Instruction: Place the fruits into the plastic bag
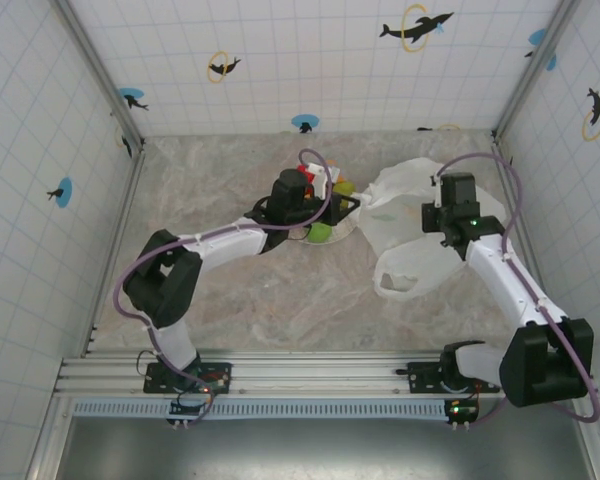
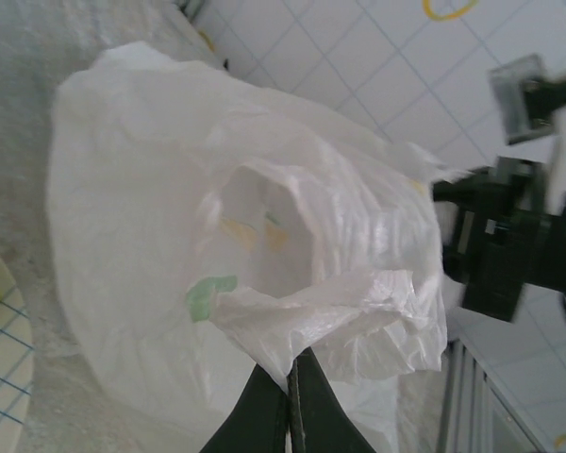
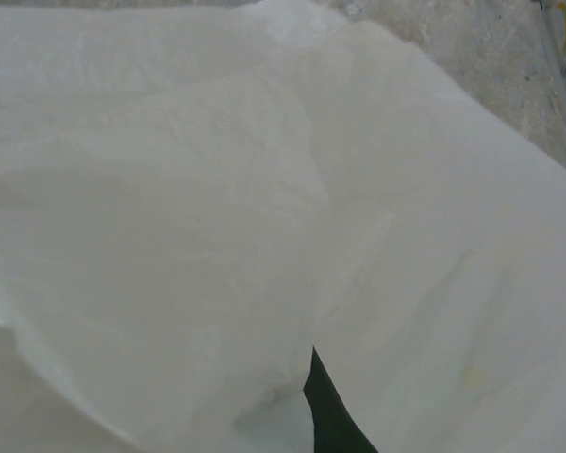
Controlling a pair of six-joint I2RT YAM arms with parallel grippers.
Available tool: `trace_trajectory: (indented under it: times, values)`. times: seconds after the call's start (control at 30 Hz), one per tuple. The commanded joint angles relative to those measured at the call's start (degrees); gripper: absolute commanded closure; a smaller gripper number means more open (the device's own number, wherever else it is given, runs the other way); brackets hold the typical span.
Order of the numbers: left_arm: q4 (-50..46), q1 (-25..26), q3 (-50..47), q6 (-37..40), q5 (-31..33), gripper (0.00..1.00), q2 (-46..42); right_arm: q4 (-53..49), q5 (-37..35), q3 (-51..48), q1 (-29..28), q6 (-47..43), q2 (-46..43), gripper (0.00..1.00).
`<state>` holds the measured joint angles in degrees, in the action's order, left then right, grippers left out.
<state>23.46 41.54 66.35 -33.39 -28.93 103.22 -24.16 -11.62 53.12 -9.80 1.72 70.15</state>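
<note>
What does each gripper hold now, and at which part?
Left gripper: the plastic bag, by a crumpled fold at its opening. Right gripper: shut on the bag's film, exact spot unclear.

Crumpled translucent white plastic bag (image 1: 402, 197), mouth gaping, small glossy green fruit (image 1: 320, 233) just left of it

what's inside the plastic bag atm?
Through the plastic bag mouth I see pale crumpled film with faint orange and green tints; whether those are contents or print is unclear. Lower folds cover the bottom.

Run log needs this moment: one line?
left gripper shut on plastic bag | right gripper shut on plastic bag | fruits seen outside it
</note>
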Motion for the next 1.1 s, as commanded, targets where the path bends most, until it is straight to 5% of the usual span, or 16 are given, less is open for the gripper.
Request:
trace_trajectory:
  times: [0.0, 0.13, 0.4, 0.5, 0.77, 1.07]
  values:
    - [-2.4, -0.9, 3.0, -0.9, 5.7, 0.92, 2.4, -10.4, 4.3, 4.0, 2.3, 2.5, 0.5, 1.0]
    - [-3.5, -1.6, 4.0, -0.7, 8.1, 0.8, 3.5, -12.4, 11.4, 7.2, 5.2, 4.3, 3.4, 1.0]
    - [-7.3, -1.9, -0.2, 4.3, 6.7, 0.3, -1.9, -8.5, 17.3, 5.0, 9.1, 11.4, 5.3, 1.0]
    - [-9.0, -2.1, -4.5, 5.8, 8.6, 0.2, -6.7, -6.4, 19.9, 3.8, 9.9, 13.6, 5.3, 1.0]
    - [-16.7, -3.4, -15.6, 5.7, 18.5, 0.13, -17.8, -7.1, 22.0, 5.2, 10.2, 11.7, 6.7, 1.0]
    - [-23.6, -3.2, -13.5, 7.0, 23.8, 0.13, -13.0, -7.0, 23.3, 6.4, 10.2, 9.9, 7.9, 1.0]
